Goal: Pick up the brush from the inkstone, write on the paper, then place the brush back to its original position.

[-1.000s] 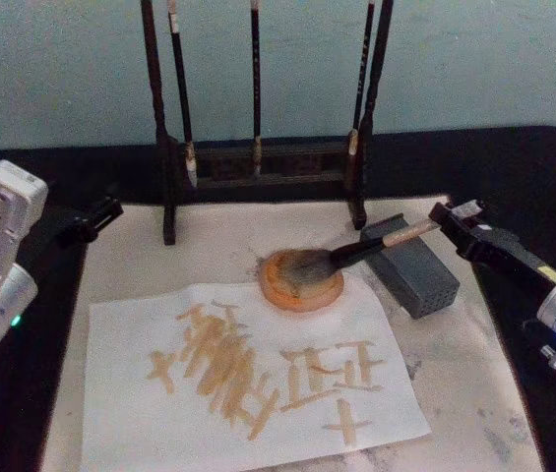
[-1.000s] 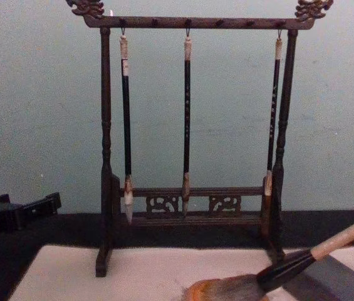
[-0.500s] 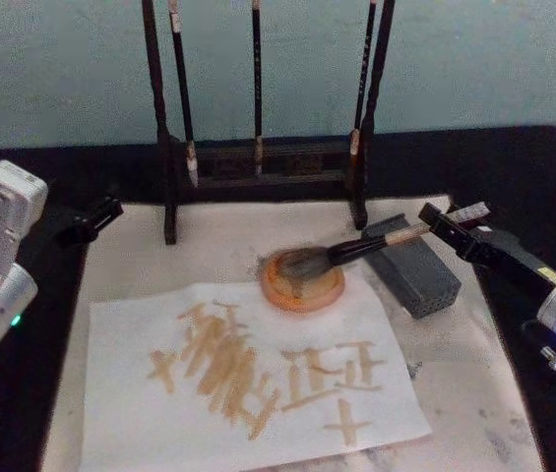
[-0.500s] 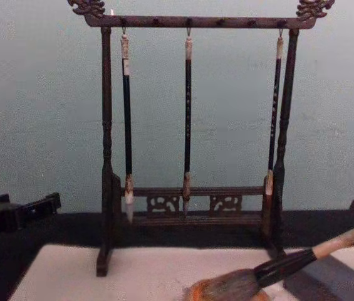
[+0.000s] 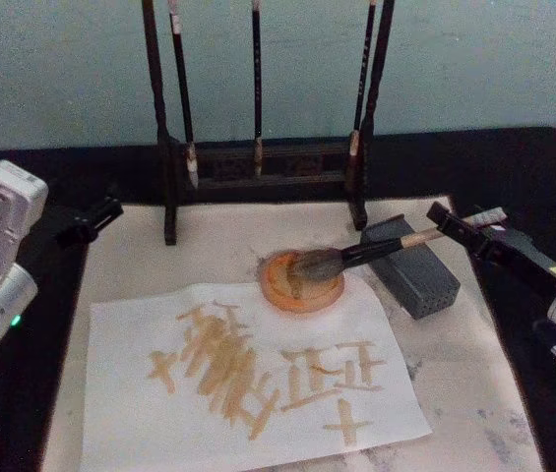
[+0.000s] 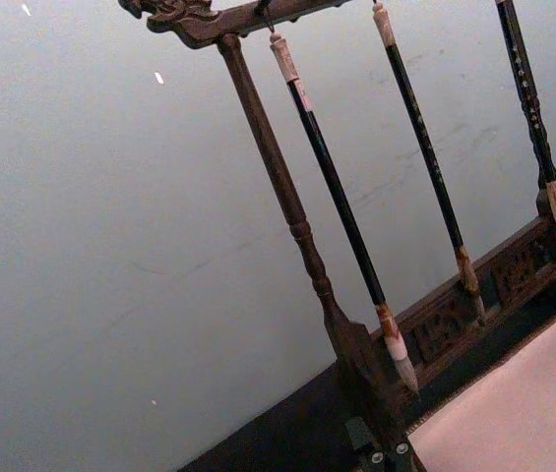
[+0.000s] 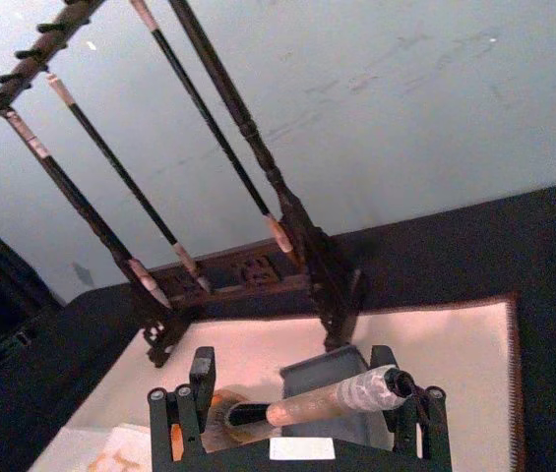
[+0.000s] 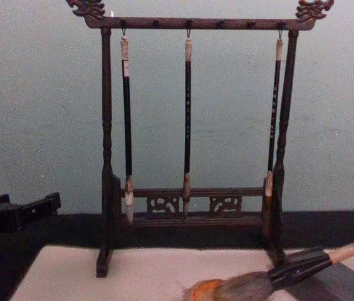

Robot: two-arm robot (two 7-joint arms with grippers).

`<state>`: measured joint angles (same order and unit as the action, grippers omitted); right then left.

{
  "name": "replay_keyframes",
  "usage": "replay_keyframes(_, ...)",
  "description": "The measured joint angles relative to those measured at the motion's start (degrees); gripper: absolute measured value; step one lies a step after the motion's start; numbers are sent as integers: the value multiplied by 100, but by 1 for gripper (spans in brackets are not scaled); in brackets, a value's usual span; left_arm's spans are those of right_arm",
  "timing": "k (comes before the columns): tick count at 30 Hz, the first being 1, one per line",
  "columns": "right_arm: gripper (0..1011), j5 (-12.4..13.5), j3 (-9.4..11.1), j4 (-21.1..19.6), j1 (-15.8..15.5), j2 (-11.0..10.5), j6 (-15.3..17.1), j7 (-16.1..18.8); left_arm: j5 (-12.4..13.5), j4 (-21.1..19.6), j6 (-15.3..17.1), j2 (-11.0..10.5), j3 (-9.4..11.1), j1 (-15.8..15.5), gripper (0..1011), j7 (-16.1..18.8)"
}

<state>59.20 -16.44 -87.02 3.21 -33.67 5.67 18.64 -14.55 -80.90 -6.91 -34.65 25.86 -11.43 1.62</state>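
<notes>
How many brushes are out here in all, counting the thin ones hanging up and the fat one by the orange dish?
Thin hanging brushes: 3, on the wooden rack
Large brush: 1, bristles on the round orange inkstone, handle across the grey block
Total: 4 brushes

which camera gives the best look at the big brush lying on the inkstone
The head view: the whole brush shows, bristles on the inkstone, handle toward the right gripper. The chest view cuts it at the edge; the right wrist view shows mostly handle.
</notes>
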Motion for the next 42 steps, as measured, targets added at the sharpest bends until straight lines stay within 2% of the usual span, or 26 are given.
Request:
replay_keyframes(19,1008,-135,41,542,245,99,-26,29,0,0,0,0,0,0,1002,0)
replay_keyframes(42,1006,-489,283,413,73,75,-87,-101,0,0,0,0,0,0,1002,0)
